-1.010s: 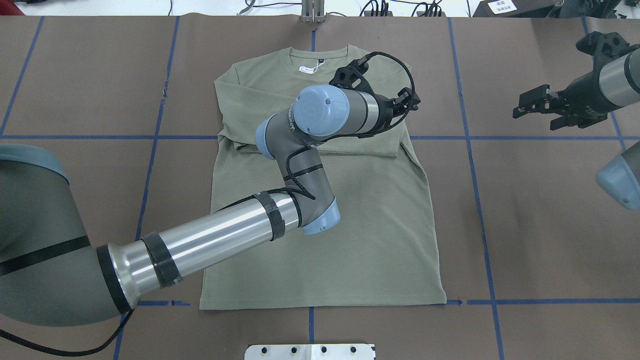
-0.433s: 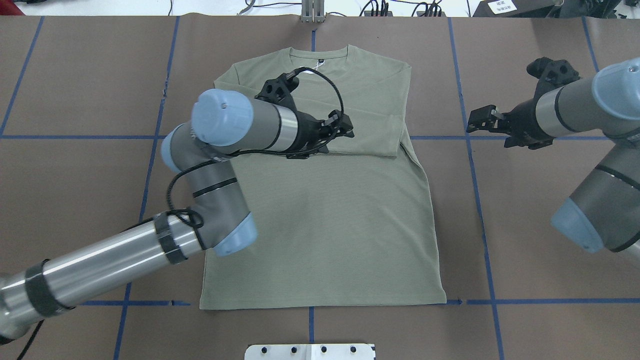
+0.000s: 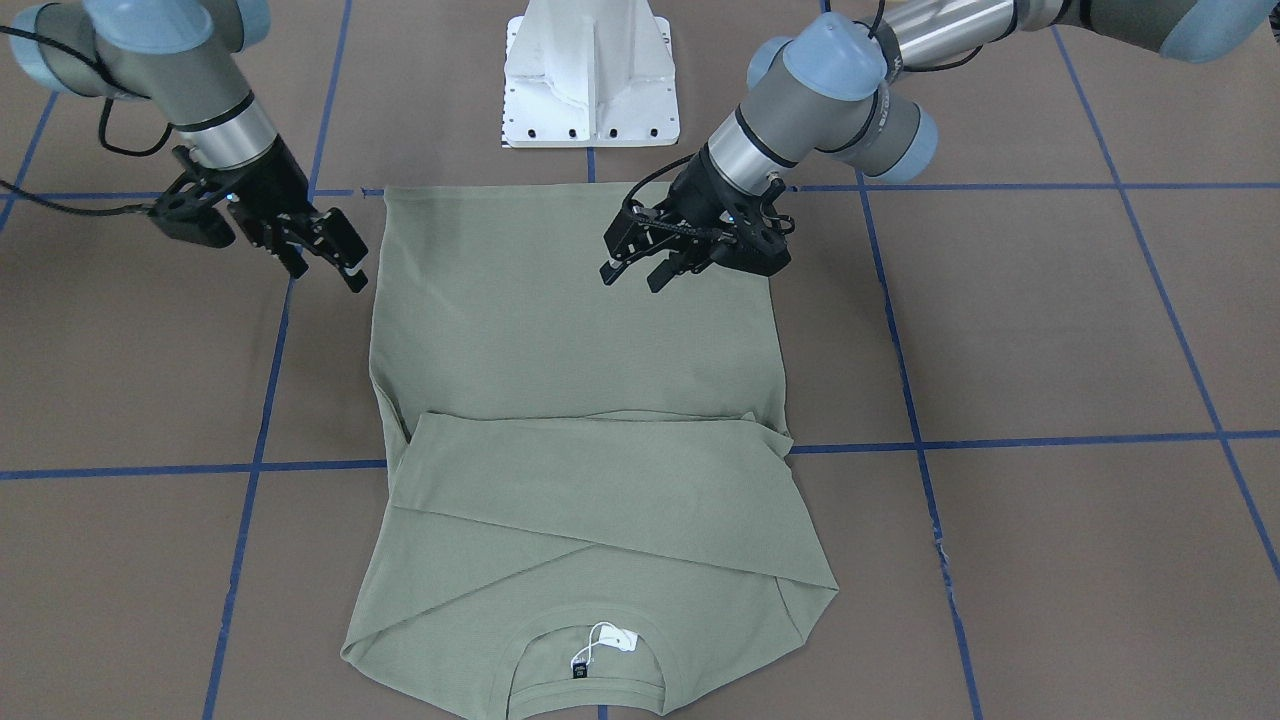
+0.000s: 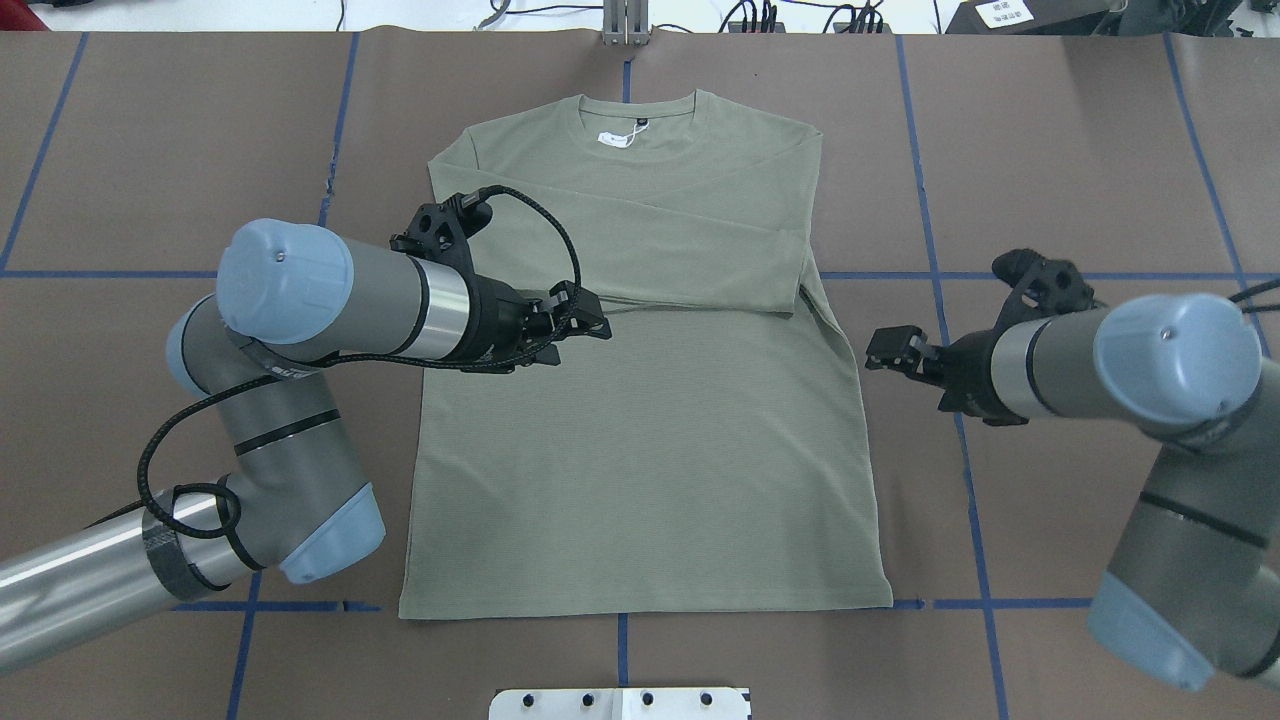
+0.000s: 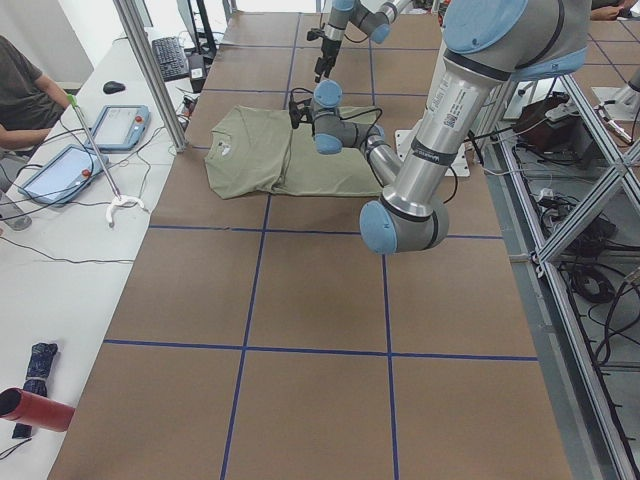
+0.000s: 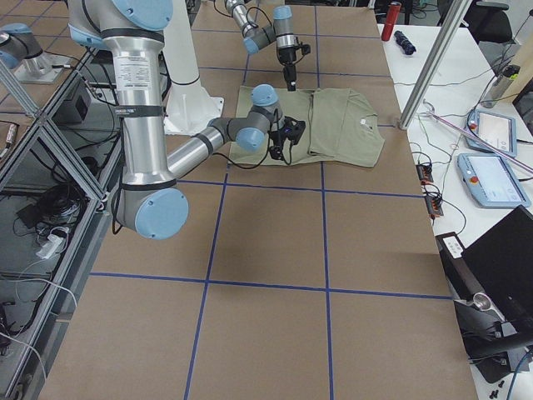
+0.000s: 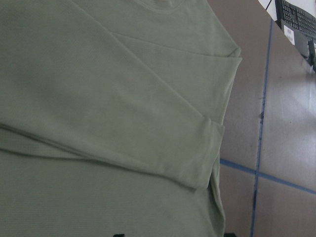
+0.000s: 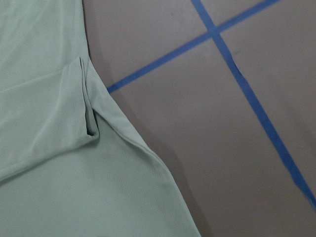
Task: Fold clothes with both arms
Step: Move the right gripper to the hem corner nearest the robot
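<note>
While the green shirt [image 4: 640, 400] lies flat and face-up in the middle of the brown table [image 4: 1050, 150], its round neck points away from the robot and its straight hem runs along the blue tape line [image 4: 1000, 603] nearest the white base block [image 3: 590, 80]. Both long sleeves are folded in across the chest. The upper one runs slantwise from the robot's left, and its cuff [image 4: 790, 280] ends at the shirt's right edge. A white hang tag [image 4: 612, 139] and a small black label [image 4: 640, 124] sit just inside the neckline.

The left gripper [image 4: 585, 318] hovers over the shirt's left half, just past the lower edge of the folded sleeves. In the front-facing view its fingers [image 3: 611, 268] are spread apart and hold nothing. The left wrist camera looks down on the layered sleeve and its cuff from clear of the cloth.

The right gripper [image 4: 885, 350] hangs over bare table just beside the shirt's right edge, level with the waist, and does not touch the cloth. Its fingers [image 3: 350, 262] are also parted and empty. The right wrist camera shows that side edge with a small tucked crease [image 8: 89, 111] and a crossing of blue tape on the table beyond it.
</note>
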Motion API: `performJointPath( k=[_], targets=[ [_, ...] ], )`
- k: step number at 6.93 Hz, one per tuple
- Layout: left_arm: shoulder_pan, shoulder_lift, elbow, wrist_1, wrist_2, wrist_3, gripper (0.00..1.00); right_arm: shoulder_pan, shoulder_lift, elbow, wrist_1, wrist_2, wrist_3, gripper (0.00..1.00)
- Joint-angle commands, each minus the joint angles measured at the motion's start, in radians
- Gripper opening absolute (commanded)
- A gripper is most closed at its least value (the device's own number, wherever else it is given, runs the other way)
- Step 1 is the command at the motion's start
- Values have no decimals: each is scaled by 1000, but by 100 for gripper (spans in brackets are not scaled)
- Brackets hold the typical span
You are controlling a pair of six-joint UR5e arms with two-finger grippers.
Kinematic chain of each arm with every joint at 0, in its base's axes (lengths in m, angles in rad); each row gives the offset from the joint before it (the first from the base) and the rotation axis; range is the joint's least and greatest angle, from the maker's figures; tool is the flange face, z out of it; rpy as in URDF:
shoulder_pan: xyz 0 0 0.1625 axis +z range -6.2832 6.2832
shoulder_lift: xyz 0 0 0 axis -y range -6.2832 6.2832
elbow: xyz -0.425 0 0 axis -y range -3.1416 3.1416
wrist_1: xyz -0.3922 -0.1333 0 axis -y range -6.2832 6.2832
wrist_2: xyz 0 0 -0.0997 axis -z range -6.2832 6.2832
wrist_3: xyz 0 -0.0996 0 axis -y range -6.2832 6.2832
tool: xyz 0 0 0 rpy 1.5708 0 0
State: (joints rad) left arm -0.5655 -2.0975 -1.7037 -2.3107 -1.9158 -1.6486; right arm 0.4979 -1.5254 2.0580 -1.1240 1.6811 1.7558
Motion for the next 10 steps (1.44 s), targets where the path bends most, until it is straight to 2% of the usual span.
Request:
performJointPath(
  k=[1,2,4,10],
  targets=[
    [-2,54,-46,4,-5,6,73,-264,-39,73,-75,-249,198,99],
    [-2,57,-62,4,-6,6,74,-316,-39,86,-110,-317,271,99],
    [-4,60,-80,4,-5,6,77,-404,-39,76,-216,-374,290,98],
    [-1,57,-86,4,0,4,78,-444,-82,53,-220,-333,349,85]
  ],
)
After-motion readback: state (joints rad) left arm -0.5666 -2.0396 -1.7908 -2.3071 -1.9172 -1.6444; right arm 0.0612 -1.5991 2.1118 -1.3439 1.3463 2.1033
